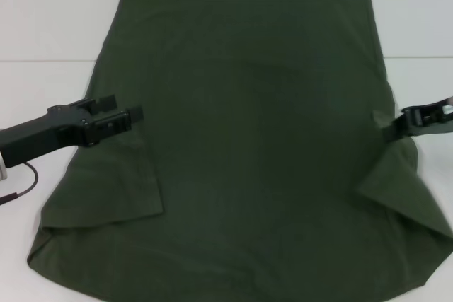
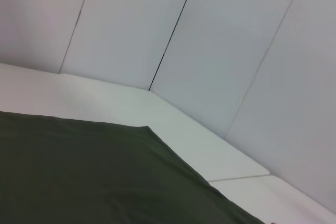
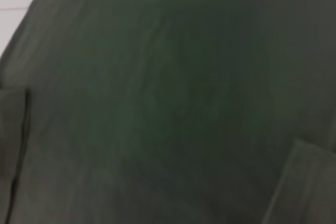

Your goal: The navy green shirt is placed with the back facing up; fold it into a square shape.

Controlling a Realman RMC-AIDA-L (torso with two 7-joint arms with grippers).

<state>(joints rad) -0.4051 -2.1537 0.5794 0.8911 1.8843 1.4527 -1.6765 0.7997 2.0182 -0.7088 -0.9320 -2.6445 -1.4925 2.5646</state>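
Shirt (image 1: 248,139) flat; left gripper (image 1: 122,112) parted over its edge, right gripper (image 1: 388,124) alongside.

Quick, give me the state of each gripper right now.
Left gripper: jaws open, at the left edge of the navy green shirt, holding nothing.
Right gripper: at the shirt's right edge; cannot be told whether it is open or closed.
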